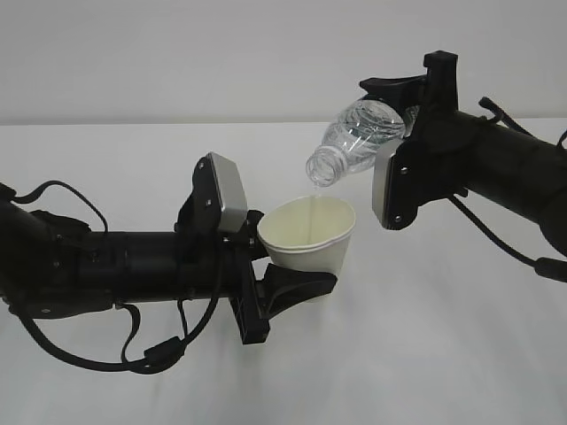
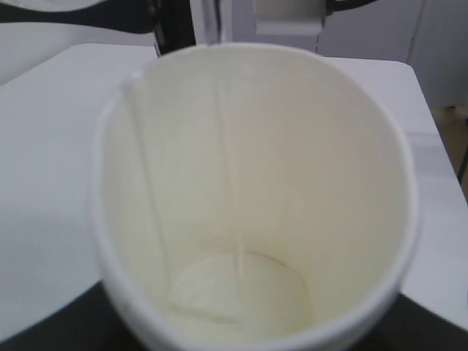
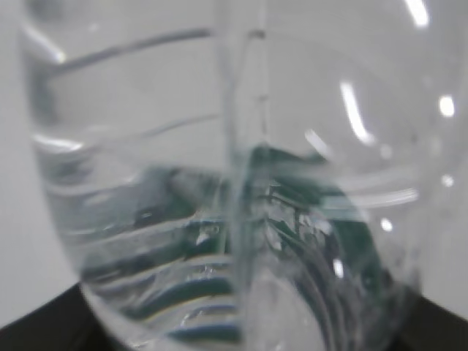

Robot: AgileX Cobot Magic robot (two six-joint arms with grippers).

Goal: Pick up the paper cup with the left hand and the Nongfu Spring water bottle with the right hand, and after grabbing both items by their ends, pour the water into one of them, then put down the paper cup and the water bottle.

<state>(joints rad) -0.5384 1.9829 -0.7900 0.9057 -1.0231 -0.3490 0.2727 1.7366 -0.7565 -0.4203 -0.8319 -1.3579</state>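
In the exterior view my left gripper (image 1: pixel 292 254) is shut on the lower end of the white paper cup (image 1: pixel 310 237) and holds it clear of the table with its mouth tilted up and slightly to the left. My right gripper (image 1: pixel 399 104) is shut on the base end of the clear Nongfu Spring water bottle (image 1: pixel 359 137). The bottle is tipped mouth-down just above the cup's rim. A thin stream of water (image 1: pixel 312 205) falls into the cup. The cup's cream inside (image 2: pixel 256 183) fills the left wrist view, with a shallow pool at its bottom (image 2: pixel 241 292). The bottle (image 3: pixel 234 183) fills the right wrist view.
Both arms hang over a plain white table (image 1: pixel 443 354) with a pale wall behind it. The left wrist view shows the table's right edge (image 2: pixel 431 146) past the cup. Black cables loop under the left arm (image 1: pixel 133 354).
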